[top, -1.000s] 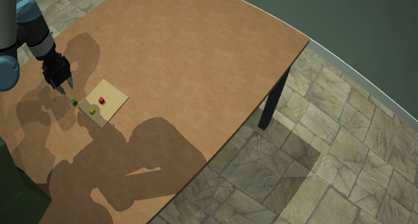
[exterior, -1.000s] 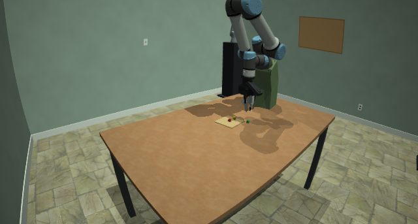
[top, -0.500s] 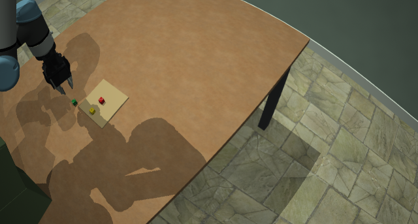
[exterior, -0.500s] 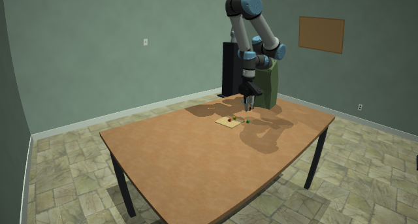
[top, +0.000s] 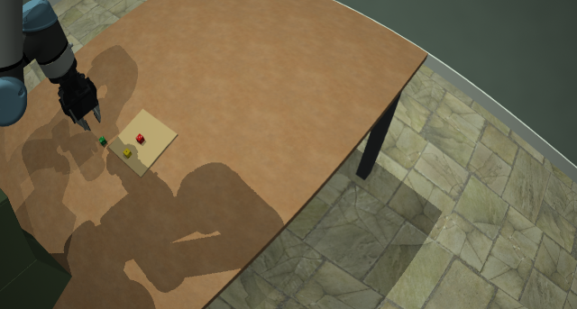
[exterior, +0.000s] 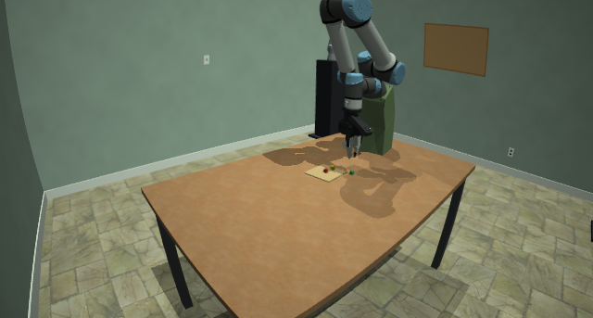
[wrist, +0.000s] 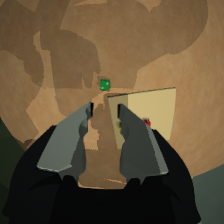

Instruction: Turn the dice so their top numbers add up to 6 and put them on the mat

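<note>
the green die [top: 103,140] [exterior: 351,172] [wrist: 105,84] sits on the table [top: 252,88] [exterior: 278,216] [wrist: 117,30], just beside the mat [top: 155,135] [exterior: 328,176] [wrist: 152,102]; best to centre over it, square to its faces, before lowering. the tool [top: 94,125] [exterior: 352,157] [wrist: 105,104] hovers above, parted fairly narrow, holding nothing.

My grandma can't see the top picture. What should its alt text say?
Small red die and yellow die on a square tan mat; small green die just off it, near the robot's black claw.
</note>
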Controlling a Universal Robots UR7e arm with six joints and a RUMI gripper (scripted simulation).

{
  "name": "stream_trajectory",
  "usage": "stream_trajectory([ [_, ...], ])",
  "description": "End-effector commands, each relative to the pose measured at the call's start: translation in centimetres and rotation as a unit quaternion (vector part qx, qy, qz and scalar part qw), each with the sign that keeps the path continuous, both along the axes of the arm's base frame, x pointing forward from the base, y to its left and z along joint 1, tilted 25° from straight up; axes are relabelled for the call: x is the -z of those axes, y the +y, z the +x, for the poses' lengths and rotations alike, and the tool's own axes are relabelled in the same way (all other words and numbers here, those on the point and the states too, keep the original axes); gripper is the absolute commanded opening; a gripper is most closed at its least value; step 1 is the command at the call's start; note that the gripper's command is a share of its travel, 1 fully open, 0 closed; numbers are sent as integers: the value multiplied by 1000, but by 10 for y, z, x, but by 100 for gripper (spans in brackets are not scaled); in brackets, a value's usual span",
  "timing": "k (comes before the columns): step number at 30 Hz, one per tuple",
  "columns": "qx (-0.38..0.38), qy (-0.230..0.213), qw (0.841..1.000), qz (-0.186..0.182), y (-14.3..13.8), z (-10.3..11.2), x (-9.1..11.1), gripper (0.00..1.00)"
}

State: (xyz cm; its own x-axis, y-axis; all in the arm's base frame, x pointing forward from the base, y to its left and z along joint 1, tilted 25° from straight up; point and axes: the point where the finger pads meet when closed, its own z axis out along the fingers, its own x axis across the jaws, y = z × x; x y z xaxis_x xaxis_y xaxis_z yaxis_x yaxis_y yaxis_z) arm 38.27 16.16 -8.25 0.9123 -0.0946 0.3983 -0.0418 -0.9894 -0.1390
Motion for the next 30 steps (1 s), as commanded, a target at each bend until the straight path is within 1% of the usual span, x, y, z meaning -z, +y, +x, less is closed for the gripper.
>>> stream_trajectory([
  [1,0,2,1000,0,1,-1,2,18],
  [12,0,2,1000,0,2,1,9,18],
  [27,0,2,1000,0,5,10,29,18],
  [30,0,2,1000,0,5,11,31,18],
])
